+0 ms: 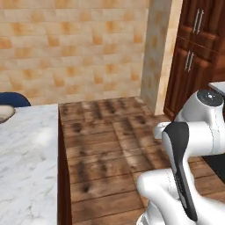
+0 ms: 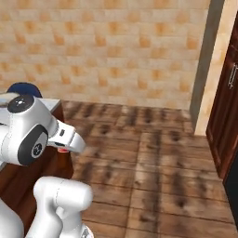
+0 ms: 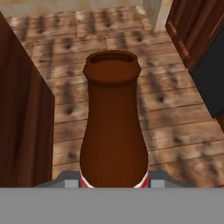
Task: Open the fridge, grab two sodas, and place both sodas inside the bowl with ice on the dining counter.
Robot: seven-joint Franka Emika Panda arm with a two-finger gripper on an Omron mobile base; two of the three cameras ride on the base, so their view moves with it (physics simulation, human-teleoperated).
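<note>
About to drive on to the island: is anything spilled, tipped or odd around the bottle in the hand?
Nothing stands out. The soda sits straight between the gripper's fingers, neck pointing away, and the wood floor beyond it looks dry.

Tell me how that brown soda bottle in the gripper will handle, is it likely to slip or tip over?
The soda bottle looks rigid and smooth like glass, so it could slip if the grip loosens. It widens from a narrow neck toward the body, so it would probably roll if laid on its side on the dining counter. Being tall for its width, it may tip when set upright.

Dark brown soda with red-white label, white-grey marble dining counter, tan tiled wall.
</note>
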